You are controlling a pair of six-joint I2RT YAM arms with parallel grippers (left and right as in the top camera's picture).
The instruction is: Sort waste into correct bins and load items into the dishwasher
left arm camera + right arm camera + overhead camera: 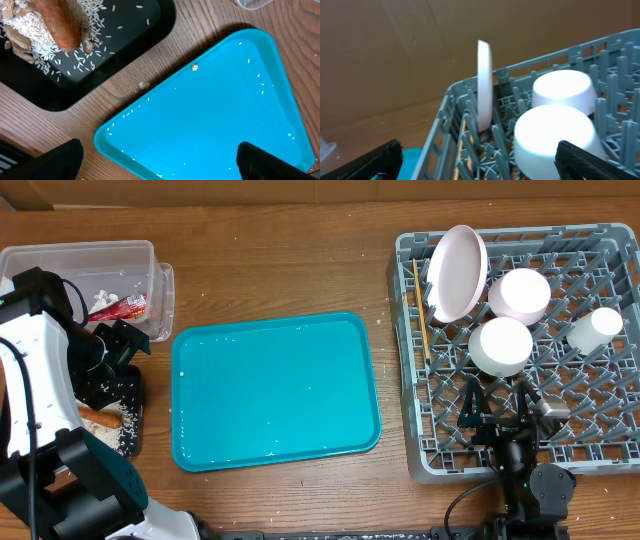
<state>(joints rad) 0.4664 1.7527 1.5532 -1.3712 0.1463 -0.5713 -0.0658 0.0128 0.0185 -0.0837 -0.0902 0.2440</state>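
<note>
The clear tub point(60, 260) at the back left holds the red wrapper point(127, 306) and white tissue. The black tray point(130, 395) holds the carrot point(98, 418) among pale rice-like crumbs; both also show in the left wrist view, tray point(125, 45) and carrot point(60, 25). The grey rack point(600, 450) holds an upright plate point(458, 272), two upturned bowls point(520, 293) point(500, 345), a cup point(595, 327) and chopsticks point(421, 310). My left gripper point(120, 345) is open and empty near the black tray. My right gripper point(497, 408) is open and empty over the rack's front.
The teal serving tray point(275, 390) lies mid-table with a few rice grains on it. One small crumb point(144, 86) lies on the wood between the trays, and another point(195, 66) on the teal tray. The right wrist view shows the plate point(484, 85) and the nearer bowl point(552, 135).
</note>
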